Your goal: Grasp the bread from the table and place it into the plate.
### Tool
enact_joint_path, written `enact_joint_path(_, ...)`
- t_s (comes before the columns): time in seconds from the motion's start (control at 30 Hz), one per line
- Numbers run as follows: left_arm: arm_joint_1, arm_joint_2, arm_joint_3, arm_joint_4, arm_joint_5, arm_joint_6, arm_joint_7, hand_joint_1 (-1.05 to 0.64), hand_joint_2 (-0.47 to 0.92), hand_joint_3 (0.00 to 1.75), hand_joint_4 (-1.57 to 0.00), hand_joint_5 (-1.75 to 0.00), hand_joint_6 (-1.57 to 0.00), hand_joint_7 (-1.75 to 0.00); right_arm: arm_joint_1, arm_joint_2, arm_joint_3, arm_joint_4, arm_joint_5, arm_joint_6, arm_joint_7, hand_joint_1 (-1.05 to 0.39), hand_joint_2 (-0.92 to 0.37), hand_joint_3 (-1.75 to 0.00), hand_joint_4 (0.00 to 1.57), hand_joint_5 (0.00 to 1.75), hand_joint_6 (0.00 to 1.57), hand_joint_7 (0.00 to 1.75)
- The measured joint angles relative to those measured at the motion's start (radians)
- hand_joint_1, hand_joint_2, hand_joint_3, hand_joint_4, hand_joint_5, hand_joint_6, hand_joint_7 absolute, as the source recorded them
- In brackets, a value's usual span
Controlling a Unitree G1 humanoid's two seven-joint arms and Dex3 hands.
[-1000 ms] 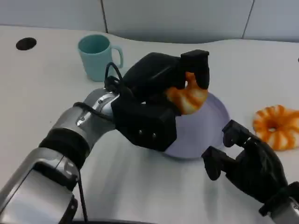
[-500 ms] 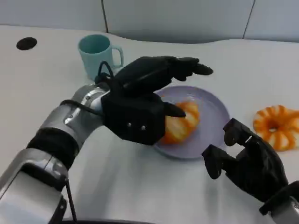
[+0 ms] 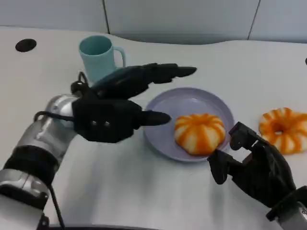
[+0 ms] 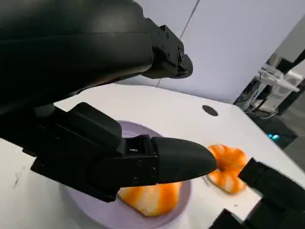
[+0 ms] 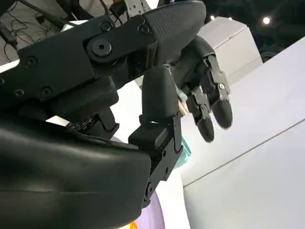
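An orange-and-white bread point(image 3: 199, 132) lies on the lavender plate point(image 3: 192, 101), toward its near right side. My left hand point(image 3: 115, 105) hovers just left of the plate, fingers stretched out and apart, holding nothing. The left wrist view shows the same bread point(image 4: 150, 198) on the plate point(image 4: 95, 215) beyond my outstretched fingers point(image 4: 181, 160). My right hand point(image 3: 254, 167) sits near the table's front right, close to the plate's rim, its fingers half bent and apart with nothing in them.
A second orange-and-white bread point(image 3: 283, 129) lies on the table right of the plate, also in the left wrist view point(image 4: 228, 164). A teal mug point(image 3: 98, 55) stands behind my left hand. A black round spot point(image 3: 25, 45) marks the far left of the table.
My left hand has let go of the bread, which now lies on the plate. The hand has opened and drawn back to the left. The right hand has stayed put.
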Motion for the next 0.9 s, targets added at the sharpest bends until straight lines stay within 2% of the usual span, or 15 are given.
enact_joint_path(0.13,0.057,0.006,0.128,0.025,-0.227,0.075,-0.191,-1.05,0.92,0.79,0.0,0.0,0.0,0.0,0.0,0.0,-0.003,0.0,0.002,0.001,0.0,-0.36,-0.87,-0.01,0.87,1.75,0.63,1.75)
enact_joint_path(0.23,0.096,0.006,0.216,0.035,-0.37,0.224,-0.33,-1.05,0.92,0.83,0.0,0.0,0.0,0.0,0.0,-0.003,-0.006,0.0,0.007,0.002,0.0,-0.37,-0.88,-0.01,0.88,1.75,0.63,1.75)
enact_joint_path(0.33,0.141,0.004,0.325,0.027,-0.531,0.44,-0.458,-1.05,0.92,0.88,0.0,0.0,0.0,0.0,-0.002,-0.011,-0.005,0.001,0.007,0.006,0.0,-0.38,-0.88,-0.01,0.88,1.75,0.62,1.75)
enact_joint_path(0.47,0.213,0.0,0.408,0.01,-0.635,0.645,-0.535,-1.05,0.92,0.86,0.0,0.0,0.0,0.0,-0.003,-0.033,-0.011,0.008,0.007,0.008,0.003,-0.38,-0.88,-0.01,0.87,1.75,0.61,1.75)
enact_joint_path(0.57,0.23,-0.003,0.443,0.014,-0.68,0.767,-0.616,-0.97,0.92,0.79,-0.06,-0.03,-0.2,-0.1,-0.003,-0.037,-0.012,0.036,0.009,0.005,0.025,-0.38,-0.89,-0.01,0.87,1.75,0.61,1.75)
enact_joint_path(0.6,0.231,-0.004,0.452,0.017,-0.683,0.795,-0.634,-0.93,0.92,0.74,-0.15,-0.23,-0.3,-0.29,-0.003,-0.037,-0.013,0.044,0.009,0.003,0.03,-0.38,-0.89,-0.01,0.86,1.75,0.61,1.75)
enact_joint_path(0.63,0.23,-0.006,0.461,0.023,-0.694,0.825,-0.649,-0.91,0.92,0.71,-0.08,-0.57,-0.26,-0.58,-0.002,-0.037,-0.014,0.047,0.009,-0.001,0.033,-0.38,-0.89,-0.01,0.86,1.75,0.61,1.75)
enact_joint_path(0.67,0.228,-0.007,0.471,0.03,-0.707,0.861,-0.665,-0.86,0.92,0.66,-0.04,-1.18,-0.12,-1.21,-0.002,-0.037,-0.015,0.047,0.009,-0.009,0.036,-0.38,-0.88,-0.01,0.87,1.75,0.61,1.75)
enact_joint_path(0.7,0.223,-0.007,0.48,0.046,-0.718,0.902,-0.679,-0.83,0.92,0.63,-0.08,-1.46,-0.12,-1.47,-0.001,-0.037,-0.017,0.047,0.008,-0.016,0.037,-0.39,-0.88,-0.01,0.87,1.75,0.62,1.75)
enact_joint_path(0.73,0.216,-0.007,0.489,0.063,-0.722,0.949,-0.687,-0.68,0.92,0.53,-0.44,-1.63,-0.31,-1.63,0.0,-0.038,-0.02,0.047,0.008,-0.019,0.037,-0.39,-0.89,-0.01,0.87,1.75,0.62,1.75)
enact_joint_path(0.77,0.206,-0.007,0.5,0.085,-0.729,1.003,-0.689,-0.58,0.92,0.52,-0.67,-1.69,-0.42,-1.69,0.001,-0.038,-0.022,0.047,0.008,-0.021,0.037,-0.39,-0.89,-0.01,0.87,1.75,0.63,1.75)
enact_joint_path(0.8,0.195,-0.007,0.511,0.107,-0.738,1.064,-0.684,-0.49,0.91,0.59,-0.87,-1.72,-0.52,-1.72,0.002,-0.039,-0.023,0.047,0.008,-0.024,0.037,-0.39,-0.89,-0.01,0.87,1.75,0.63,1.75)
enact_joint_path(0.83,0.189,-0.007,0.52,0.123,-0.74,1.108,-0.671,-0.44,0.91,0.63,-0.98,-1.73,-0.57,-1.73,0.004,-0.041,-0.025,0.047,0.008,-0.027,0.037,-0.39,-0.89,-0.01,0.87,1.75,0.63,1.75)
enact_joint_path(0.87,0.185,-0.008,0.525,0.133,-0.74,1.137,-0.652,-0.29,0.8,0.95,-1.21,-1.74,-0.77,-1.74,0.005,-0.041,-0.027,0.047,0.008,-0.028,0.037,-0.39,-0.89,-0.01,0.87,1.75,0.62,1.75)
enact_joint_path(0.9,0.185,-0.012,0.531,0.135,-0.738,1.145,-0.637,-0.23,0.73,1.1,-1.32,-1.74,-0.86,-1.74,0.007,-0.042,-0.029,0.045,0.009,-0.027,0.037,-0.39,-0.89,-0.01,0.87,1.75,0.62,1.75)
